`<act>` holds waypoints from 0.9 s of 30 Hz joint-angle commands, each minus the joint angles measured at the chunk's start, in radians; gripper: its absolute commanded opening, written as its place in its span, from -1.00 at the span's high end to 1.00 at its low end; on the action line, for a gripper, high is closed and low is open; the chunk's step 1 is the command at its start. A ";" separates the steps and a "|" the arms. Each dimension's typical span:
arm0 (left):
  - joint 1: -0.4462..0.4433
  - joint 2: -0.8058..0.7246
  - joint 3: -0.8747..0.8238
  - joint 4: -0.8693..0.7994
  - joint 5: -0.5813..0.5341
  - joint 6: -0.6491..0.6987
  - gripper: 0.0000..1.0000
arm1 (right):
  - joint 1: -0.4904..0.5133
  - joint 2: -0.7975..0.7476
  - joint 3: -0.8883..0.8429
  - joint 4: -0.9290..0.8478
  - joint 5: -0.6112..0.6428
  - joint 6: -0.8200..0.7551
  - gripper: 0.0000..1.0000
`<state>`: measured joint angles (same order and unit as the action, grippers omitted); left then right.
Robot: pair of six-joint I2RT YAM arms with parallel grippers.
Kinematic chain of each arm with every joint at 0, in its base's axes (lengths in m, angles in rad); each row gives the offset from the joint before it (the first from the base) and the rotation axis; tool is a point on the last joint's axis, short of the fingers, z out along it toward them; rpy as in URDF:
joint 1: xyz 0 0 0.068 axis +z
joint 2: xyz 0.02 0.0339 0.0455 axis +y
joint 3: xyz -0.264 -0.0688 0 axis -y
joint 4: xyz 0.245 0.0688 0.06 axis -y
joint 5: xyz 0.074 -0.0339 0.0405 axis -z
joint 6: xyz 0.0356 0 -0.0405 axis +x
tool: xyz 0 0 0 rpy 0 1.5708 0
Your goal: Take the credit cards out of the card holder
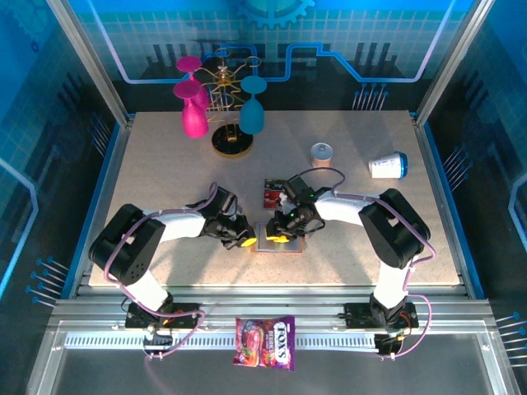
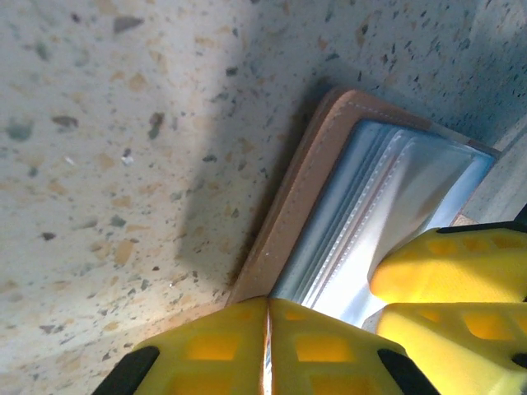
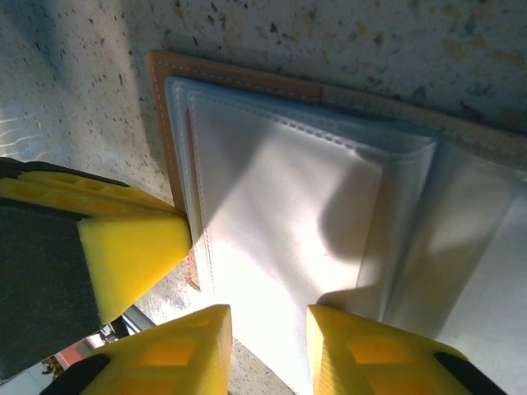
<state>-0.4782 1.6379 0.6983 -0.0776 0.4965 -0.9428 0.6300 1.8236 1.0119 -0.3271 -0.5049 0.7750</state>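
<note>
- The card holder (image 1: 280, 244) lies open and flat on the speckled table (image 1: 165, 164), near the front edge, between the two grippers. The tan cover faces down and the pale clear pockets (image 3: 288, 214) face up.
- Pocket contents: the sleeves look glossy and washed out by glare. We cannot tell whether a card sits inside any of them.
- The credit cards (image 1: 271, 195), red with dark bands, lie on the table just behind the holder and apart from it.
- The left gripper (image 2: 268, 346) has its yellow fingers pressed together at the holder's left edge. The tan rim (image 2: 288, 206) runs into the seam between them, so it appears to be pinched there.
- The right gripper (image 3: 268, 346) is partly open, with a narrow gap between its fingertips. It is set down over the clear pockets, and we see nothing held.
- Other containers: a small can (image 1: 321, 152) stands upright, and a white cup (image 1: 387, 165) lies on its side at the back right.
- A candy bag (image 1: 265, 341) rests on the front rail.
</note>
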 commanded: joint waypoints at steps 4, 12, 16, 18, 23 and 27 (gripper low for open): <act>-0.004 -0.054 0.026 -0.069 -0.023 0.012 0.79 | -0.026 -0.041 -0.050 0.039 -0.018 0.009 0.40; -0.008 -0.072 0.047 -0.062 -0.016 -0.002 0.73 | -0.042 -0.056 -0.102 0.117 -0.056 0.028 0.41; -0.014 -0.084 0.051 -0.047 -0.012 -0.011 0.66 | -0.044 -0.054 -0.117 0.147 -0.069 0.037 0.42; -0.017 -0.082 0.056 -0.041 -0.012 -0.014 0.62 | -0.046 -0.056 -0.123 0.162 -0.074 0.039 0.42; -0.027 -0.057 0.063 -0.013 -0.005 -0.028 0.52 | -0.054 -0.051 -0.127 0.190 -0.090 0.039 0.44; -0.032 -0.031 0.067 0.012 -0.003 -0.038 0.46 | -0.061 -0.050 -0.127 0.205 -0.103 0.038 0.44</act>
<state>-0.4992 1.5856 0.7383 -0.0906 0.4839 -0.9642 0.5880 1.7859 0.8970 -0.1467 -0.5850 0.8089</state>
